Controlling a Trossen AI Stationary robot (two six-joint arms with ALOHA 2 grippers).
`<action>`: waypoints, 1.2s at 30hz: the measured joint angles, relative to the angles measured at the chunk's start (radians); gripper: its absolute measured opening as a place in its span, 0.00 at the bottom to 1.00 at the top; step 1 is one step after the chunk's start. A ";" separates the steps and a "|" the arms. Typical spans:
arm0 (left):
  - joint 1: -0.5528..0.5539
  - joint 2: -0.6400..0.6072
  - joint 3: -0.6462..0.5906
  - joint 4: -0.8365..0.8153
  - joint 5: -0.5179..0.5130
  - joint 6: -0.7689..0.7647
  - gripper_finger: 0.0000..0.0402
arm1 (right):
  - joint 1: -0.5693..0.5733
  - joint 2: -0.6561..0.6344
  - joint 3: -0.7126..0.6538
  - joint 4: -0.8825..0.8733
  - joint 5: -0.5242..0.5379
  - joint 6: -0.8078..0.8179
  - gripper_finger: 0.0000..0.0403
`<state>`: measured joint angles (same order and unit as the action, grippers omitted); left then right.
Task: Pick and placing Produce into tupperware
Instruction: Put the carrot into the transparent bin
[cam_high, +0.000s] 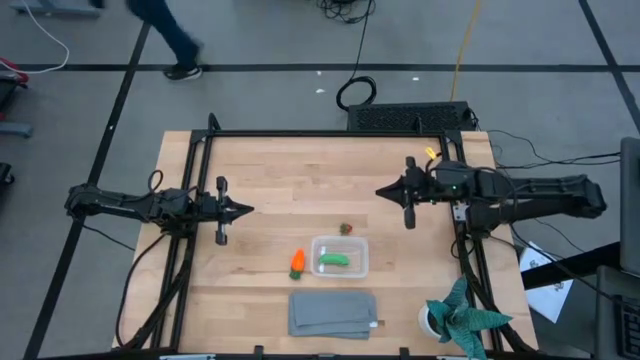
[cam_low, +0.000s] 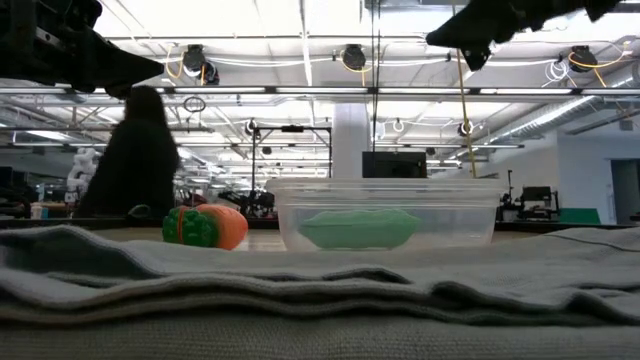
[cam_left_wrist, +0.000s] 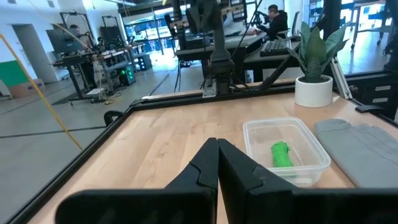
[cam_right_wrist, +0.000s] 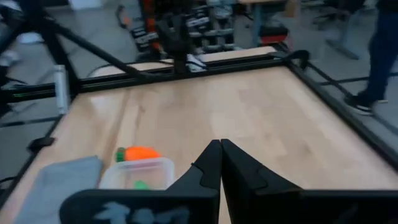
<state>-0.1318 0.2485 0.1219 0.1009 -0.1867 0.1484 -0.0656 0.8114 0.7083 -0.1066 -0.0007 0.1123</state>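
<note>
Here the wooden table (cam_high: 290, 180) is bounded by a black frame, and most of its surface lies bare. The objects are grouped near the front edge, while the wide strip between the two arms is open. The clear container (cam_high: 340, 257) sits in front of centre with the green pod (cam_high: 334, 260) inside it. The carrot (cam_high: 297, 263) lies on the wood just beside the container's left wall, apart from it. The small reddish piece (cam_high: 346, 229) rests on the wood just behind the container. A folded grey cloth (cam_high: 333, 313) lies in front of the container, near the table's front edge, and a potted plant (cam_high: 458, 318) stands at the front right corner.

The high view alone shows the reddish piece. The low view looks over the cloth (cam_low: 320, 290) and shows the pod (cam_low: 360, 228) through the container wall (cam_low: 385, 212), with the carrot (cam_low: 205, 226) to one side. The left wrist view shows container (cam_left_wrist: 286, 152), pod (cam_left_wrist: 281, 154), cloth (cam_left_wrist: 367, 146) and plant (cam_left_wrist: 314, 62), but no carrot. The right wrist view shows the carrot (cam_right_wrist: 138, 153) beyond the container's rim (cam_right_wrist: 137, 171).

The left gripper (cam_high: 243, 210) hovers at the table's left side, well apart from the objects; its fingers (cam_left_wrist: 202, 168) are pressed together and hold nothing. The right gripper (cam_high: 384, 191) hovers behind and to the right of the container; its fingers (cam_right_wrist: 208, 165) likewise meet tip to tip, holding nothing
</note>
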 joint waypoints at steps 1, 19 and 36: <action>0.000 0.000 0.000 0.000 0.000 0.000 0.01 | -0.005 -0.009 -0.026 0.029 -0.023 0.000 0.00; 0.000 0.000 0.000 0.001 -0.085 0.001 0.01 | -0.033 -0.185 -0.321 0.404 -0.083 -0.043 0.00; 0.000 0.000 0.000 -0.027 -0.074 0.004 0.01 | -0.011 -0.229 -0.466 0.588 -0.112 -0.011 0.00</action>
<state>-0.1314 0.2485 0.1219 0.0734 -0.2607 0.1520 -0.0765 0.5827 0.2420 0.4818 -0.1125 0.1012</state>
